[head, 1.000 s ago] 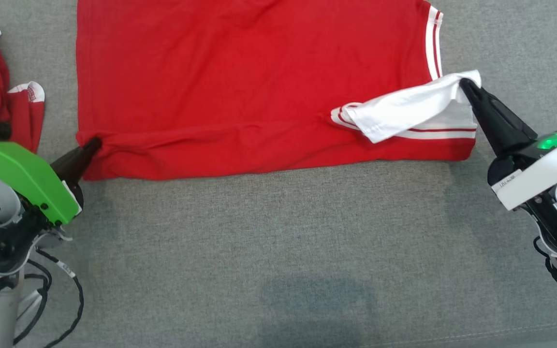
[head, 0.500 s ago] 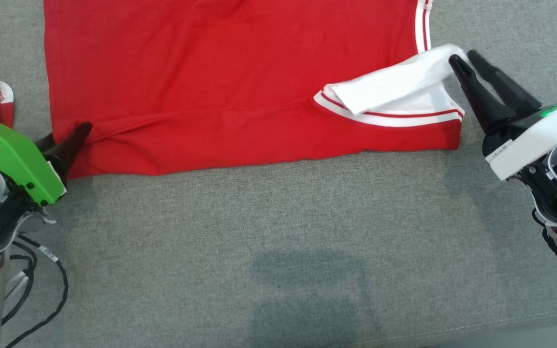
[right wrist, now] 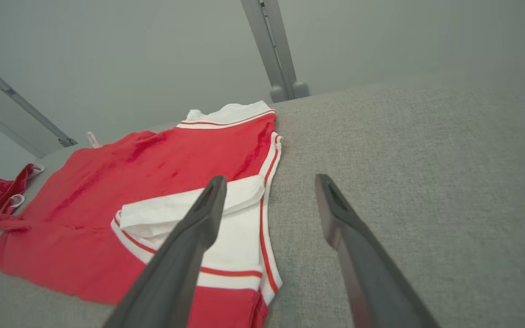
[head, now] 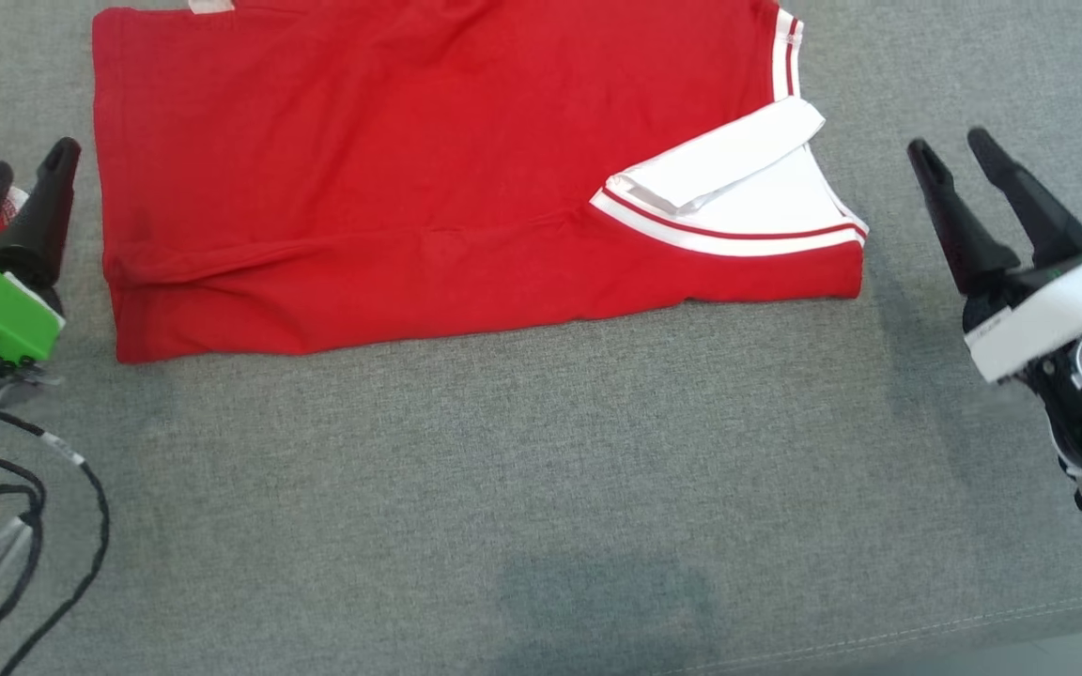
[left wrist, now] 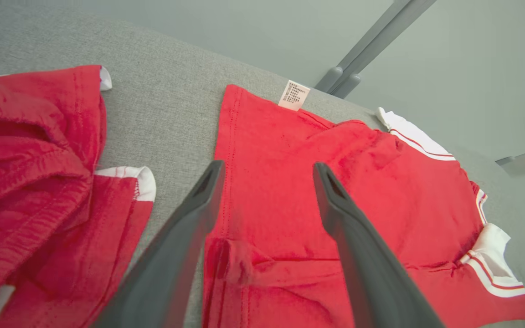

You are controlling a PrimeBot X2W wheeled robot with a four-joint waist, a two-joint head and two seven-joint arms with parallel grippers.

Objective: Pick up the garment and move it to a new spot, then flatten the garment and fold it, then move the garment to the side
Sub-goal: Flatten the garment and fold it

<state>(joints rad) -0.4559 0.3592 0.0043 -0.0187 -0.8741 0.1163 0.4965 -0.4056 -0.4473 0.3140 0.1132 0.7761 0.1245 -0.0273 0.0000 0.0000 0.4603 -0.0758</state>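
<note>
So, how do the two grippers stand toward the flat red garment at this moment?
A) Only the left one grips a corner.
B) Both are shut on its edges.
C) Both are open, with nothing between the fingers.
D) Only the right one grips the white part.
C: in the head view the left gripper and the right gripper have their fingers spread, each beside the red garment, which lies on the grey surface.
</note>
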